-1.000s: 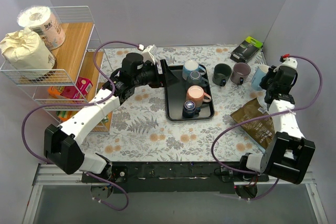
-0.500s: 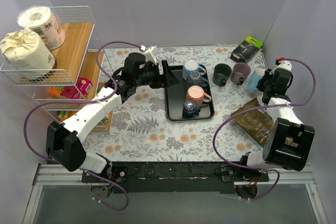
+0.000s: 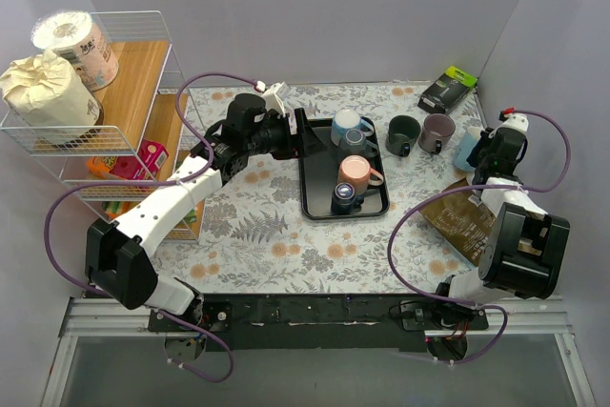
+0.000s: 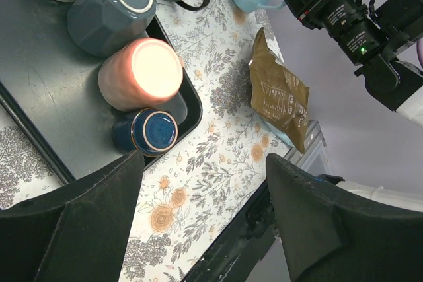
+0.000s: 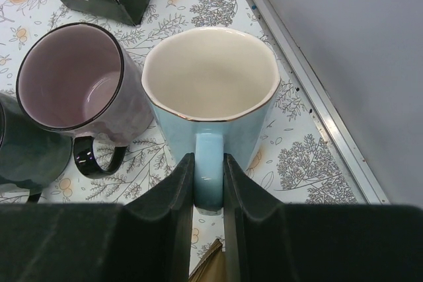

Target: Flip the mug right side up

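A light blue mug (image 5: pixel 210 97) stands mouth up at the table's right edge, also seen in the top view (image 3: pixel 468 146). My right gripper (image 5: pixel 208 179) is shut on its handle, one finger on each side. Several mugs stand upside down on the black tray (image 3: pixel 315 188): a grey-blue one (image 4: pixel 112 8), a pink one (image 4: pixel 142 74) and a small dark blue one (image 4: pixel 145 133). My left gripper (image 4: pixel 201 222) is open and empty, hovering at the tray's left side (image 3: pixel 303 135).
A mauve mug (image 5: pixel 76 84) and a dark green mug (image 3: pixel 403 134) stand upright left of the blue mug. A black box (image 3: pixel 449 89) lies at the back right, a brown pouch (image 3: pixel 467 221) at the right. A wire shelf (image 3: pixel 95 102) stands at the left.
My right arm has come down a little, with almost no sideways shift, still gripping the blue mug. The left arm has barely moved.
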Available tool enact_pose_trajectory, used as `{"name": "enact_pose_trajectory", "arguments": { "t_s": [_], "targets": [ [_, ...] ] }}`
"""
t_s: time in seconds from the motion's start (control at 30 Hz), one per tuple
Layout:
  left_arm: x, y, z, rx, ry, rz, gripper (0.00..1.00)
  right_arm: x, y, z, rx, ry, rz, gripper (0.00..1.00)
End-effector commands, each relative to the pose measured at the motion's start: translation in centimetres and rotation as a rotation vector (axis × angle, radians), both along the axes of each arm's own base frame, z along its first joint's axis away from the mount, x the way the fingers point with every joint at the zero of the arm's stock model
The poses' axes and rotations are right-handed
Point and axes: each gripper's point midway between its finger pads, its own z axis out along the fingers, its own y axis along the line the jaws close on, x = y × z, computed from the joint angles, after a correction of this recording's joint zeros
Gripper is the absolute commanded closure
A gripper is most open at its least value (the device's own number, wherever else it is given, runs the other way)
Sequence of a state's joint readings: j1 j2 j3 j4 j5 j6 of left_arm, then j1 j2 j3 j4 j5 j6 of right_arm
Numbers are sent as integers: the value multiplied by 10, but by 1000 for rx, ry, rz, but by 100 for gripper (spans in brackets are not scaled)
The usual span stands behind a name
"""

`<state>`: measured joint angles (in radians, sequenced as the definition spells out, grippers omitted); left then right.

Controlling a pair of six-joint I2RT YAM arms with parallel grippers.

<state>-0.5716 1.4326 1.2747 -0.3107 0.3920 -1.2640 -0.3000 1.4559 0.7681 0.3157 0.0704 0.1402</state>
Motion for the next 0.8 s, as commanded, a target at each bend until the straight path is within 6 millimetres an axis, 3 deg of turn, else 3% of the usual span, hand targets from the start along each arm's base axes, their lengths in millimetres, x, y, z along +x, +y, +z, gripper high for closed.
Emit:
{"name": "enact_pose_trajectory", "arguments": {
  "t_s": [0.0,0.13,0.27,0.6,0.77],
  "targets": [
    [0,0,15,-13,-32,-4,26,8,-11,13,-48,-48,-24,98],
    [-1,1,13,-11,-27,-5,26,3,-4,5,-24,-22,3,81],
    [-3,1,11,-11,-26,-3,26,-2,6,6,-11,-40,39,74],
    [-7,4,9,-15,-28,-4,26,-20,10,9,-11,-52,29,62],
    [-9,5,7,-15,-26,-7,26,-25,11,14,-9,-58,21,52]
  ]
}}
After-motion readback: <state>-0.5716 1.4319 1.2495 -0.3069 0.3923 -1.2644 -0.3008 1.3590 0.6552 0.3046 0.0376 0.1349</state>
